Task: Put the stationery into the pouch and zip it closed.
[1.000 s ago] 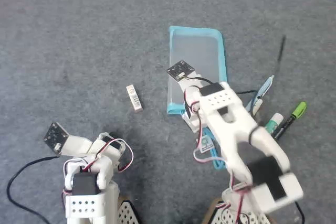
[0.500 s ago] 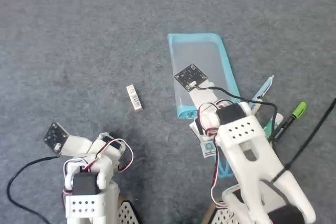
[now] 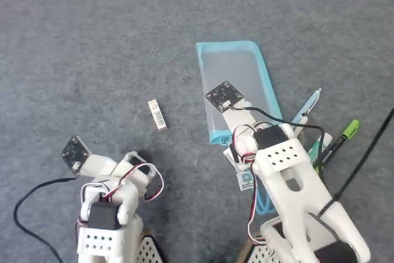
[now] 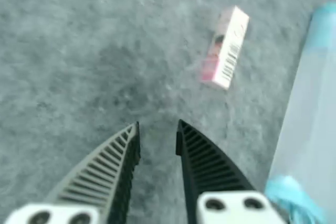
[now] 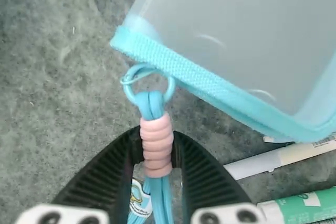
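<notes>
Pouch is lying still, seeming soft and light. Right end effector is pinching its pink zip-pull bead, a small, probably slippery hold; left end effector is hanging empty, slightly open.

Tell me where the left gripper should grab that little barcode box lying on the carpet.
Pinch the box across its narrow width, mid-length, coming straight down from above. It lies flat, long and slim, with both long sides clear of the pouch. The left gripper stands roughly crosswise to it, so little turning seems needed.
</notes>
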Tool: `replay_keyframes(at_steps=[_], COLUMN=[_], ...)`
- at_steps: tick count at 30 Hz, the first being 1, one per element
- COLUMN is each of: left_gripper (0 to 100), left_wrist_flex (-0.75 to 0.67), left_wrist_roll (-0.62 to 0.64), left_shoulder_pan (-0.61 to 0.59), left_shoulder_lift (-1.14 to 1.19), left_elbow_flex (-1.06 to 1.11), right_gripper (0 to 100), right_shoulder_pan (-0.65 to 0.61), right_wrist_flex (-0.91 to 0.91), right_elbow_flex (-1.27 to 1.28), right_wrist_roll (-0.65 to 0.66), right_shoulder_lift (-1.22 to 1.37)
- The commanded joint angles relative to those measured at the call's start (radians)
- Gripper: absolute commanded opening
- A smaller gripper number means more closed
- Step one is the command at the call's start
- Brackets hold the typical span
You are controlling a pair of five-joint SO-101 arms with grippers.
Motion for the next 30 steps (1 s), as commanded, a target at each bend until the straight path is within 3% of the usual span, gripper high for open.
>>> replay_keyframes(at_steps=[1,7,14,21,25,30], left_gripper=[11,11,11,11,11,11], left_wrist_flex=[0.066,0.003,-0.232,-0.215,-0.221,-0.443], left_wrist_roll=[-0.012,-0.011,-0.008,-0.017,-0.249,-0.801], left_shoulder_pan=[0.068,0.129,0.158,0.175,0.098,-0.18], left_shoulder_lift=[0.0,0.0,0.0,0.0,0.0,0.002], left_elbow_flex=[-0.015,-0.015,-0.015,-0.013,-0.013,-0.013], right_gripper=[0.8,0.9,0.9,0.9,0.9,0.9], right_shoulder_pan=[0.002,0.002,0.002,0.002,0.002,0.002], right_wrist_flex=[-0.016,-0.016,-0.015,-0.018,-0.018,-0.018], right_elbow_flex=[-0.006,-0.006,-0.005,0.017,0.017,0.017], right_wrist_roll=[0.003,0.002,-0.002,-0.003,0.003,0.003], right_shoulder_lift=[-0.05,-0.048,-0.048,-0.048,-0.048,-0.048])
